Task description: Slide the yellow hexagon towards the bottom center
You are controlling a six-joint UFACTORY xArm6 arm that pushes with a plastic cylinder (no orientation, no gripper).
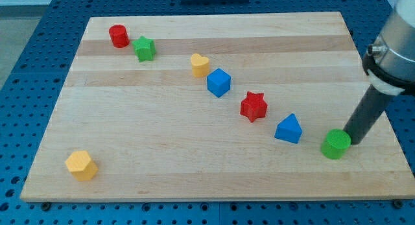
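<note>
On the pale wooden board (194, 166), the chunky yellow hexagon (81, 165) lies far to the view's left of my tip (351, 141); a bare rod, gripping nothing, touching the green cylinder (336, 144).

My tip (353, 142) ends 1 straight dark rod (matte, seemingly black) under a grey-white collar.

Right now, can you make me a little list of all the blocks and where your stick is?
board: wooden board
top left: red cylinder, green star
middle: yellow heart, blue cube, red star
right: blue triangle, green cylinder
bottom left: yellow hexagon
my tip: touching the green cylinder's right side, far from the yellow hexagon
</note>
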